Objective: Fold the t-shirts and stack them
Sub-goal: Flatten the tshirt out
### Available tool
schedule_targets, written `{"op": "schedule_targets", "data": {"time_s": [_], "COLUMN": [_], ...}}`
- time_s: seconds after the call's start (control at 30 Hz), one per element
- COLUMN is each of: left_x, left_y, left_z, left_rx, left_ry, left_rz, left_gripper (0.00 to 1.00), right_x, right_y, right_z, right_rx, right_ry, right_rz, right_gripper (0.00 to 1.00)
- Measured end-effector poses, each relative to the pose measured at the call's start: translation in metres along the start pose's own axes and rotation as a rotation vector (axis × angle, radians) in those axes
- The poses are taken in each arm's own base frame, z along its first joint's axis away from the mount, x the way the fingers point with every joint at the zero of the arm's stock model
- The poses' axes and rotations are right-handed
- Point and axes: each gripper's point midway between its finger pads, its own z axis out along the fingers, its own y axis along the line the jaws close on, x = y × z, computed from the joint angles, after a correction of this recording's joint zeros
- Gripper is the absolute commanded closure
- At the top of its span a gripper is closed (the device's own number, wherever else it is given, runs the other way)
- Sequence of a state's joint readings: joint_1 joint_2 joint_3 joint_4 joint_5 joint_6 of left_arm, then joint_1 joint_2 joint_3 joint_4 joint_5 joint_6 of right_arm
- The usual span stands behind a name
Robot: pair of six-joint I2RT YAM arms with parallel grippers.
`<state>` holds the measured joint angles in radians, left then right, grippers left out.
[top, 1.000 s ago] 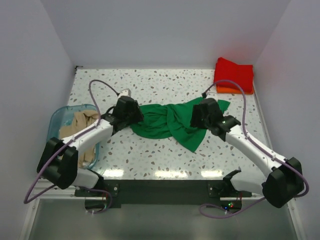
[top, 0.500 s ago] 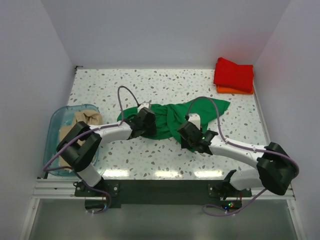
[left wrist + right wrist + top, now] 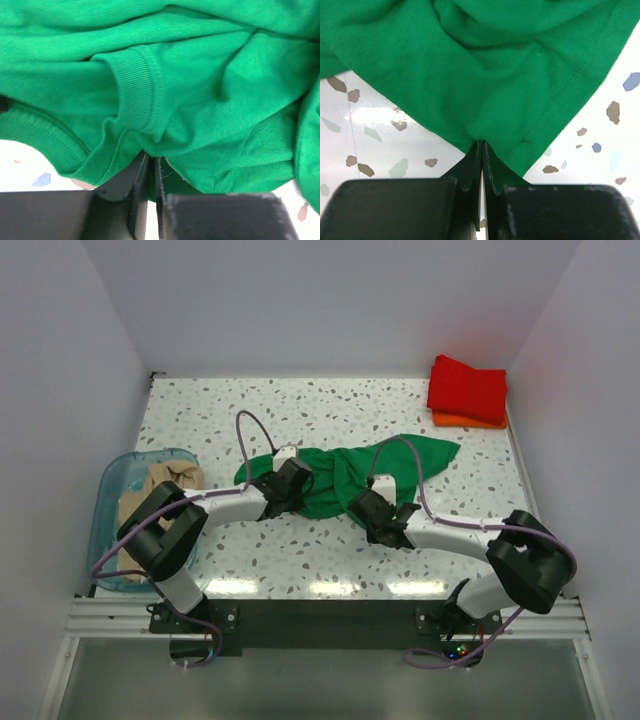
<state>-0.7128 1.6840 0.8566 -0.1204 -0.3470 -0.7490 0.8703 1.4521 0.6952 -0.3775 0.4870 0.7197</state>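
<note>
- Done, as far as visible: red t-shirt lies folded on top of the folded orange t-shirt at the far right corner of the counter; only a strip of the orange one shows under the near edge of the red
- In hand: green t-shirt lies mid-counter between the two arms, bunched and twisted, not spread flat; no fold made on it yet
- Left jaws: clenched on a pinch of green cloth at the shirt's left end, just below the ribbed collar band
- Right jaws: clenched on the near lower edge of the green cloth beside the stitched hem; tips close to the counter
- Left to do: beige t-shirt sits crumpled in the teal bin at the near left, untouched
- Judgement: roughly half done; two of four stacked; green wants spreading, folding and moving to the pile; then the beige
- Writing: no brand, label, tag or print readable on any shirt, on the bin or on the arms
</note>
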Motion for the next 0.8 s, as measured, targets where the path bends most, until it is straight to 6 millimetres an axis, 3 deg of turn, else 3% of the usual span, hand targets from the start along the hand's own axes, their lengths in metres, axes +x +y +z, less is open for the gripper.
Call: {"op": "schedule_targets", "data": {"time_s": [0.17,0.33,0.4,0.47,0.5,0.53,0.6,0.8], "left_x": [0.0,-0.001,-0.003,-0.008,-0.01,-0.012,-0.011,-0.009], "left_y": [0.02,0.072,0.089,0.098,0.097,0.095,0.093,0.089], "left_z": [-0.004,-0.018,-0.026,-0.034,-0.037,-0.038,-0.038,-0.039], "left_rx": [-0.04,-0.12,-0.141,-0.147,-0.14,-0.133,-0.119,-0.097], "left_ry": [-0.008,-0.003,-0.011,-0.026,-0.033,-0.037,-0.031,-0.015], "left_rz": [-0.019,-0.092,-0.122,-0.143,-0.148,-0.15,-0.151,-0.152], "left_gripper": [0.98,1.0,1.0,1.0,1.0,1.0,1.0,1.0], "right_x": [-0.008,-0.042,-0.057,-0.063,-0.063,-0.062,-0.05,0.005], "right_y": [-0.015,-0.046,-0.061,-0.062,-0.058,-0.049,-0.023,0.056], "right_z": [-0.014,-0.043,-0.053,-0.06,-0.062,-0.063,-0.062,-0.059], "right_rx": [0.027,0.025,0.026,-0.005,-0.03,-0.064,-0.12,-0.206], "right_ry": [-0.028,-0.119,-0.159,-0.173,-0.169,-0.16,-0.13,-0.032], "right_rz": [0.012,0.125,0.179,0.202,0.202,0.192,0.124,-0.147], "right_gripper": [1.0,1.0,1.0,0.96,0.92,0.81,0.69,0.53]}}
